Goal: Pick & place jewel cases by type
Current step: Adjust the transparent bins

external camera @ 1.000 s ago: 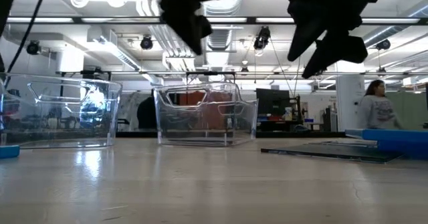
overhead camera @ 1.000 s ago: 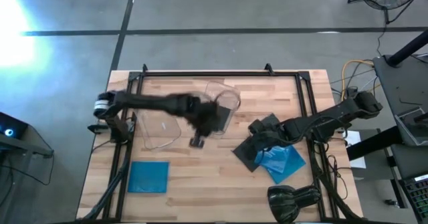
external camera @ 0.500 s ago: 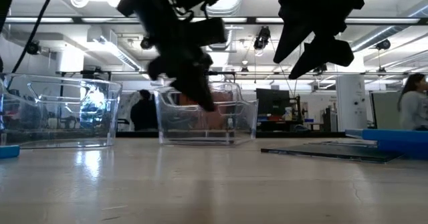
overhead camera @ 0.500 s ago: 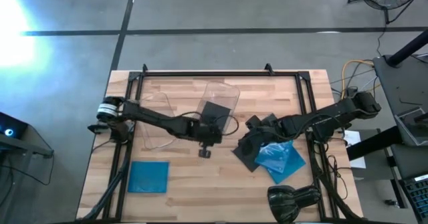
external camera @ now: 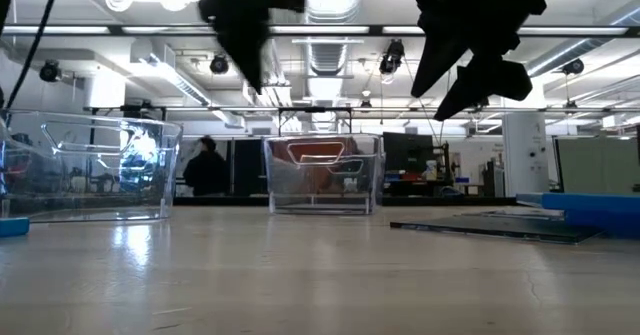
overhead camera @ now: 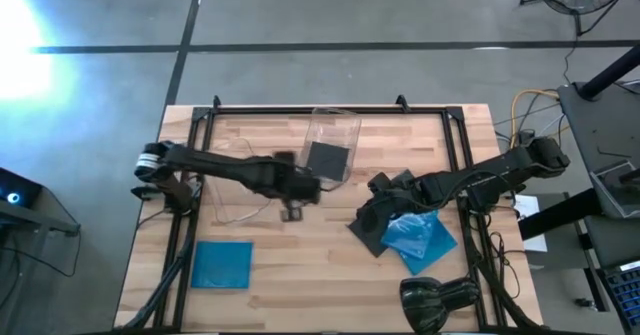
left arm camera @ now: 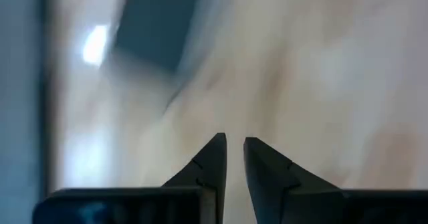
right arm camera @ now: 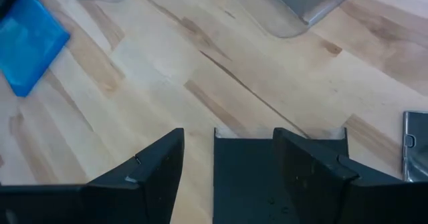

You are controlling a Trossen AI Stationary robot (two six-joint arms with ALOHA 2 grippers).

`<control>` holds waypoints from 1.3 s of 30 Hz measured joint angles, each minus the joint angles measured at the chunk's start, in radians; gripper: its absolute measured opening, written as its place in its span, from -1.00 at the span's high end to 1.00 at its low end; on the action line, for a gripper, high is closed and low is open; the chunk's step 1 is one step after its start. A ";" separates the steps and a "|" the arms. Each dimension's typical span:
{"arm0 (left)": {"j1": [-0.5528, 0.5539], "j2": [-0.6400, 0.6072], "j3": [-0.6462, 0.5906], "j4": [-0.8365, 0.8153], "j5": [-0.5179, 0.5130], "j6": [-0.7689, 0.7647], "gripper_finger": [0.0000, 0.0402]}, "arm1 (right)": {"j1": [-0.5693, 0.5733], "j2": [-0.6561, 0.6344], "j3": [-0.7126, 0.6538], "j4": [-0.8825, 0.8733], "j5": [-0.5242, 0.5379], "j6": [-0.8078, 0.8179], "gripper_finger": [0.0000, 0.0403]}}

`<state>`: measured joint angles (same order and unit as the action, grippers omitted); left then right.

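A dark jewel case (overhead camera: 325, 159) lies inside the clear tray (overhead camera: 345, 140) at the table's far middle. My left gripper (overhead camera: 292, 212) hangs shut and empty, high above the table on the near side of that tray (external camera: 320, 175). My right gripper (overhead camera: 372, 205) hovers open above a dark case (overhead camera: 368, 233) that lies flat on the table, partly under a blue case (overhead camera: 420, 237). In the right wrist view this dark case (right arm camera: 247, 177) shows below the open fingers (right arm camera: 229, 132), apart from them. Another blue case (overhead camera: 222, 265) lies flat at the near left.
A second clear tray (overhead camera: 235, 190) stands at the left, under my left arm. A black rail frame (overhead camera: 300, 108) runs round the table top. A black rounded object (overhead camera: 435, 300) sits at the near right edge. A person (external camera: 208, 165) stands in the room behind.
My left gripper dipped toward the table in front of the far tray, then rose again and drew back toward the table's left, rolling at the wrist. The tray with the dark case has turned and shifted slightly toward the far edge.
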<state>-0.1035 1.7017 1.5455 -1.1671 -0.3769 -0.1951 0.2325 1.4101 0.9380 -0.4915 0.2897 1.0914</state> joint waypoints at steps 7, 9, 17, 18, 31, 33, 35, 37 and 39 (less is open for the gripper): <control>0.131 -0.197 -0.167 -0.245 -0.070 -0.417 0.83 | 0.000 0.003 -0.006 0.002 0.028 -0.022 -0.11; 0.210 -0.263 -0.260 -0.211 -0.014 -0.456 0.83 | 0.000 0.003 -0.007 0.002 0.028 -0.022 -0.11; 0.457 -0.401 -0.617 0.010 0.160 -0.371 0.83 | 0.000 0.003 -0.007 0.002 0.027 -0.019 -0.11; 0.471 -0.397 -0.639 0.040 0.148 -0.347 0.83 | 0.000 0.003 -0.007 0.002 0.027 -0.018 -0.11; 0.573 -0.115 -0.555 0.567 0.168 -0.117 0.83 | 0.000 0.003 -0.007 0.001 0.027 0.033 -0.11; 0.573 -0.062 -0.484 0.583 0.170 -0.074 0.83 | 0.000 0.003 -0.007 0.000 0.027 0.035 -0.11; 0.573 -0.011 -0.404 0.593 0.171 -0.045 0.83 | 0.000 0.003 -0.007 0.000 0.027 0.035 -0.11; 0.574 0.038 -0.318 0.609 0.177 -0.027 0.83 | 0.000 0.003 -0.007 -0.003 0.027 0.036 -0.11; 0.574 0.089 -0.228 0.609 0.182 -0.004 0.83 | 0.000 0.003 -0.007 -0.004 0.027 0.043 -0.11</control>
<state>0.4702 1.7908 1.3176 -0.5579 -0.1949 -0.1994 0.2329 1.4136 0.9310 -0.4950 0.3164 1.1346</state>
